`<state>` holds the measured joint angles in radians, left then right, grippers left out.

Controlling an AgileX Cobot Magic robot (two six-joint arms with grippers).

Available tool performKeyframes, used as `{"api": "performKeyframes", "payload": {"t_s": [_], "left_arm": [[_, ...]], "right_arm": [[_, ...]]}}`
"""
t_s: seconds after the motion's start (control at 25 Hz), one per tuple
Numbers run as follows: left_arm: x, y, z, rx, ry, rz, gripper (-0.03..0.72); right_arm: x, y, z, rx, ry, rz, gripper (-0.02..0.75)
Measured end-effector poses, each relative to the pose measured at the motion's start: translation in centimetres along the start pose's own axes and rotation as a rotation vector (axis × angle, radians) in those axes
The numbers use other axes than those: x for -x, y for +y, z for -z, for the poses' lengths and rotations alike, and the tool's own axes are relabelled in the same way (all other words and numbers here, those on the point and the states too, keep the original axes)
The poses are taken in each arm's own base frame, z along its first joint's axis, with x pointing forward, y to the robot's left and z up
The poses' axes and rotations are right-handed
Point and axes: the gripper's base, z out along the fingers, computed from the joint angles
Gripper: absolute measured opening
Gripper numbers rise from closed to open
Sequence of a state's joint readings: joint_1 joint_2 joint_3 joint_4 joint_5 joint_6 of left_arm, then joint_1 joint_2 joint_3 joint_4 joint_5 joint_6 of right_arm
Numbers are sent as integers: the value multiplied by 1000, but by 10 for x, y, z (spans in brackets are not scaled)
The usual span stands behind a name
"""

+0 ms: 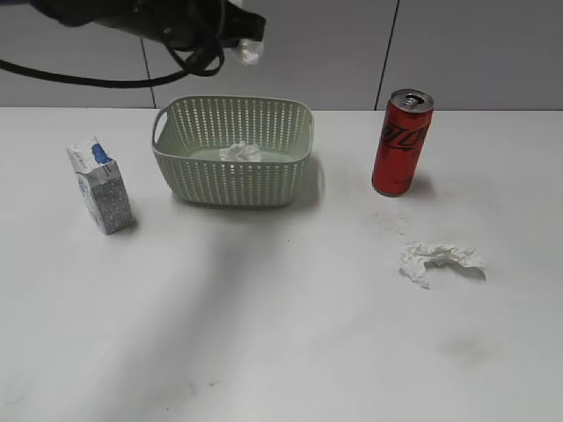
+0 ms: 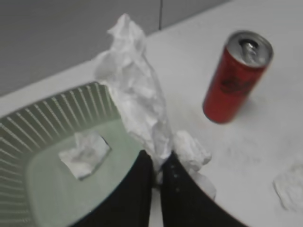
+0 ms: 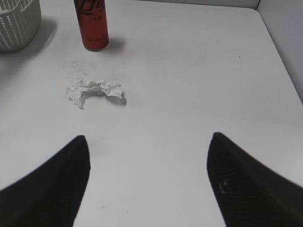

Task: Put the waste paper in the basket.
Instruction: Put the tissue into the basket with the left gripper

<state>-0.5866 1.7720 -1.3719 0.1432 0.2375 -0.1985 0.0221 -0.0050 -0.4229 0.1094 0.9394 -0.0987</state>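
Note:
The sage-green lattice basket point(image 1: 232, 180) stands at the back left of the table, with one white paper wad point(image 1: 240, 152) lying inside; that wad also shows in the left wrist view point(image 2: 84, 153). My left gripper point(image 1: 249, 48) hangs high above the basket's rear right rim, shut on a second crumpled wad point(image 2: 137, 99). A third wad point(image 1: 438, 259) lies on the table in front of the red can; it also shows in the right wrist view point(image 3: 94, 91). My right gripper point(image 3: 147, 156) is open and empty, high over bare table, out of the exterior view.
A red drink can point(image 1: 402, 142) stands upright right of the basket. A white-and-blue speckled carton point(image 1: 101, 186) stands upright left of the basket. The table's right edge and a wall show in the right wrist view point(image 3: 279, 52).

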Motion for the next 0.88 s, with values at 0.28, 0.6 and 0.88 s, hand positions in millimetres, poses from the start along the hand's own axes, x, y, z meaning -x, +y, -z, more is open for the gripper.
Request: {"api": "performKeyframes", "payload": {"t_s": [0.28,0.6,0.88], "left_arm": [[-30,34,-44,60,57,39,118],[-49,34,-58,58,149,127,655],[-32,7,-22,12,212,48,666]], "right_arm": [[0,0,0,0,0,0,584],[0,0,0,0,0,0,584],[0,0,0,0,0,0,584]]}}
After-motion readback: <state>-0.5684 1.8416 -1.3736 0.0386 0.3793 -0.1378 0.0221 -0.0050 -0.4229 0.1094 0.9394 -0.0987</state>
